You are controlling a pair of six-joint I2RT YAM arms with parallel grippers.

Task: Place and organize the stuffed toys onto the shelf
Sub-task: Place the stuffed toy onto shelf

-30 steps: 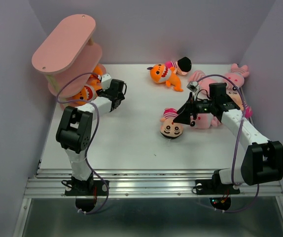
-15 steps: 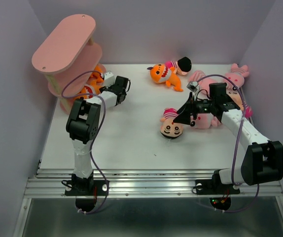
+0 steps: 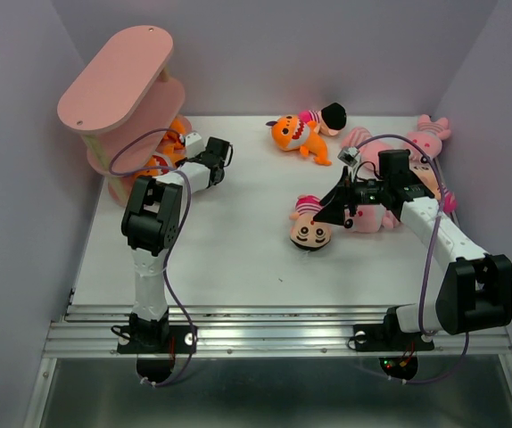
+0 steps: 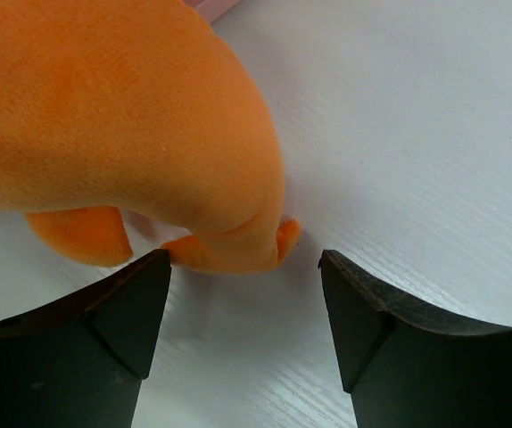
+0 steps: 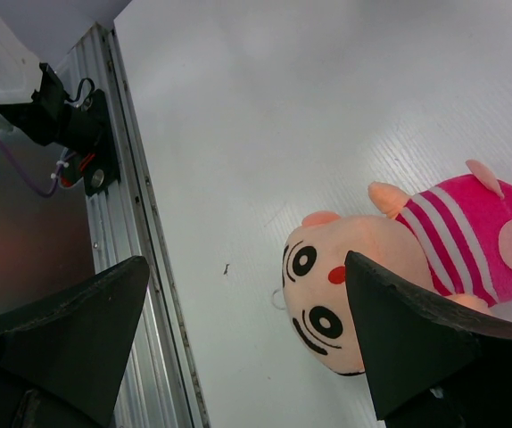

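The pink shelf [image 3: 118, 76] stands at the back left. Orange toys [image 3: 158, 164] lie at its foot, between the lower boards. My left gripper [image 3: 174, 150] is open right beside them. In the left wrist view it [image 4: 244, 267] is empty, with an orange toy [image 4: 122, 116] just beyond its fingertips, resting on the white table. My right gripper [image 3: 332, 209] is open above a peach-faced doll [image 3: 308, 232]. In the right wrist view it [image 5: 247, 267] holds nothing, and the doll [image 5: 345, 294] lies beside the right finger [image 5: 399, 330].
An orange toy [image 3: 296, 134] and a black-haired doll [image 3: 329, 116] lie at the back middle. Light pink striped animals [image 3: 421, 134] lie at the back right, partly under my right arm. Purple walls close in both sides. A metal rail [image 3: 274, 334] runs along the near edge.
My left arm's elbow has swung right and up, and its gripper has come down slightly. The right arm and the toys near it have not moved.
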